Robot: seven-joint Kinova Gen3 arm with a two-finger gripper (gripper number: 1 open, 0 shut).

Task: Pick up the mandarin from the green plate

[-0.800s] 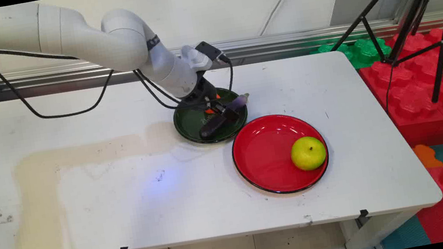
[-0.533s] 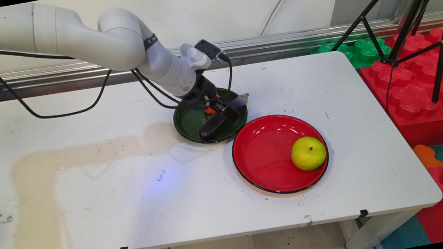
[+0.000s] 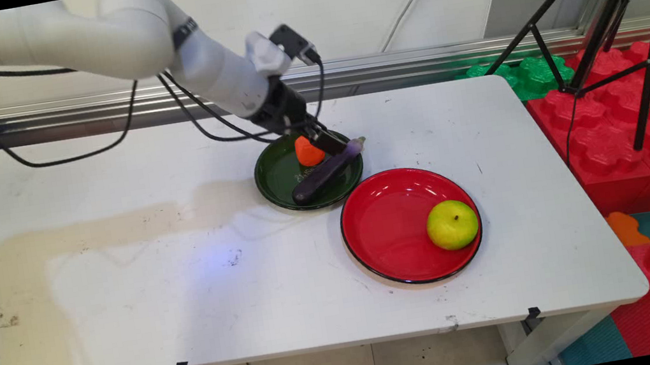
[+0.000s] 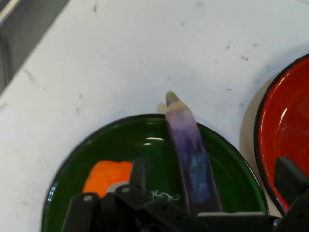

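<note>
Purple eggplant [image 3: 323,173] lies flat across the dark green plate [image 3: 277,186], centre of the main view. It runs diagonally from lower left to upper right, and its green stem tip sticks out over the plate's upper-right rim. An orange piece [image 3: 309,151] sits on the same plate, just beside the eggplant on its upper-left side. Can't tell whether the two touch.

Gripper [image 3: 326,141] hangs just above the stem half of the eggplant, angled down from the upper left of the frame. In the hand view the gripper [image 4: 211,166] is spread wide: one finger is over the orange piece's side and the other is far out over the red plate's [image 4: 282,130] edge, with the eggplant [image 4: 190,154] running between them. Nothing is clamped, there's daylight on both sides, and it holds nothing.

As things lie, the eggplant rests on the plate, neither gripped nor lifted. The orange piece is also loose on the plate.

The red plate [image 3: 383,225] is lower right of the green one, their rims near or touching. A yellow-green apple [image 3: 452,225] sits on its right side, well apart from the gripper. Both plates are on the white table [image 3: 153,285].

Off the table there are red and green foam blocks [image 3: 648,147] at right, with black tripod legs [image 3: 638,33] above them.
</note>
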